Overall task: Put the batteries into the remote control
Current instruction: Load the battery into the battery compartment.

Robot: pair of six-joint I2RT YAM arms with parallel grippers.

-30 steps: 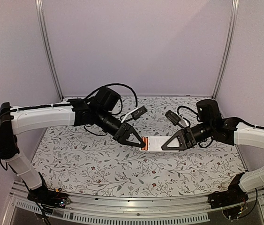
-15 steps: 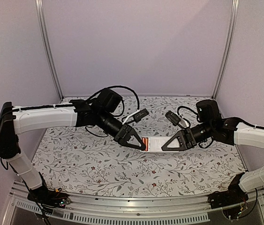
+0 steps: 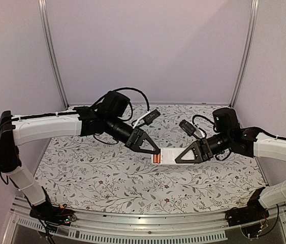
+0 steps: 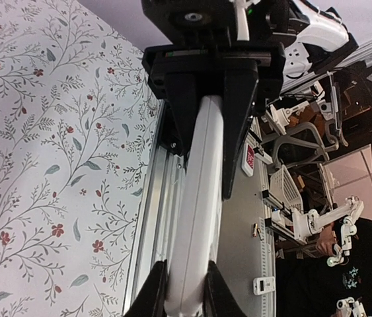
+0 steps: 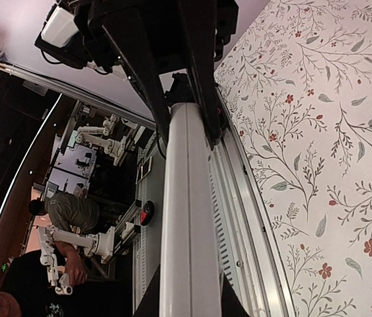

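Observation:
The remote control (image 3: 169,154) hangs level above the middle of the table, held at both ends. My right gripper (image 3: 180,157) is shut on its right end. At the left end, my left gripper (image 3: 156,151) has its fingers pressed on both sides of the white body. An orange-red patch, the batteries (image 3: 156,158), shows at that left end just under the left fingertips. In the left wrist view the remote control (image 4: 199,198) runs edge-on away from my left gripper (image 4: 184,302). The right wrist view shows the remote control (image 5: 187,198) rising from my right gripper (image 5: 189,309). Both wrist views hide the batteries.
A floral cloth covers the table (image 3: 97,178). An aluminium rail (image 3: 132,223) runs along the near edge. Two metal posts (image 3: 51,51) (image 3: 244,51) stand at the back corners before plain pale walls. Loose cables loop over both wrists.
My left gripper rose slightly at the remote's left end and its jaws narrowed onto the white body. The right arm and the remote stayed in place.

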